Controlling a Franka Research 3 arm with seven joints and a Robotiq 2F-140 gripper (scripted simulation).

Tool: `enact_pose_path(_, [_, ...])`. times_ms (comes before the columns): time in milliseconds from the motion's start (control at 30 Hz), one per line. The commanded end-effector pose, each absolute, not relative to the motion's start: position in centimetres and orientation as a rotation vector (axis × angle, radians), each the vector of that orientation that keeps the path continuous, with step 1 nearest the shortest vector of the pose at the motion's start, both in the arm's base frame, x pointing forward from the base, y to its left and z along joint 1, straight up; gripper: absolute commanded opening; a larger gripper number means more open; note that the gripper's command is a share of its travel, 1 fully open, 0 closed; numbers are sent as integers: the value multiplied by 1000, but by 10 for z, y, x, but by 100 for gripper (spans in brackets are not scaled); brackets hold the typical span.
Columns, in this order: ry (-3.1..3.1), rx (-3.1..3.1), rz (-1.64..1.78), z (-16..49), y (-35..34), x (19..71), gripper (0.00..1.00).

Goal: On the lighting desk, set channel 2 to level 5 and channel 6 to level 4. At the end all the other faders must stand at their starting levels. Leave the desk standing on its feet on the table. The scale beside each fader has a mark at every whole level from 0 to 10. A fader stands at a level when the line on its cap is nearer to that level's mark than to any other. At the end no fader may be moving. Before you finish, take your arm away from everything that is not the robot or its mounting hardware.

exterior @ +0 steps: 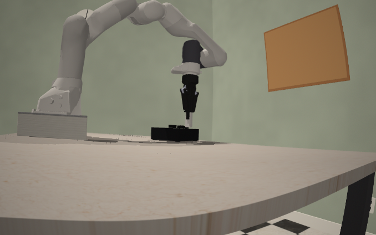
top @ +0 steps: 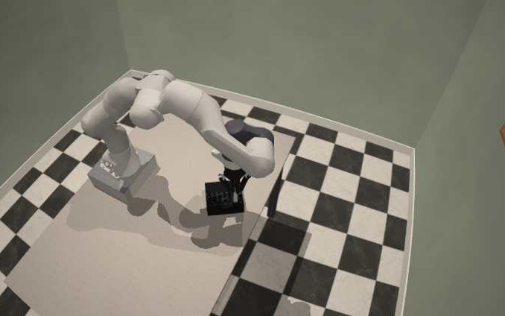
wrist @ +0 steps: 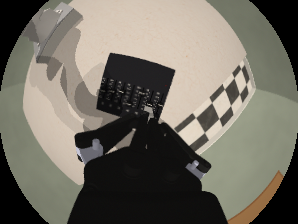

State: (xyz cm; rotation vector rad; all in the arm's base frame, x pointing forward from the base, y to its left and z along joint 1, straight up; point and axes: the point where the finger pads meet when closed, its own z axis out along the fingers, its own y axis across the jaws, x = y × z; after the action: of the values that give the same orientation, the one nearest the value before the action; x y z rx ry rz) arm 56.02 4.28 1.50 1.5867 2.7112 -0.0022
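Observation:
The lighting desk is a small black box that stands flat on the pale table near its right edge. It also shows in the side view and in the wrist view. Several fader caps stick up from its top; their levels are too small to read. My gripper is shut, with the fingers pressed together and nothing between them. Its tips point straight down at the desk's top, on the side toward the table's right edge. In the wrist view the fingertips lie over the faders. I cannot tell whether they touch a cap.
The arm's grey base block stands at the back left of the table. The table's right edge runs close beside the desk, with checkered floor below. An orange board hangs on the right wall.

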Motion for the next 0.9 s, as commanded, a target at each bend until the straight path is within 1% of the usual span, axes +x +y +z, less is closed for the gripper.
enact_pose_path(0, [2711, 1588, -1, 15, 46, 559, 0])
enact_pose_path(867, [2711, 1588, -1, 15, 45, 560, 0])
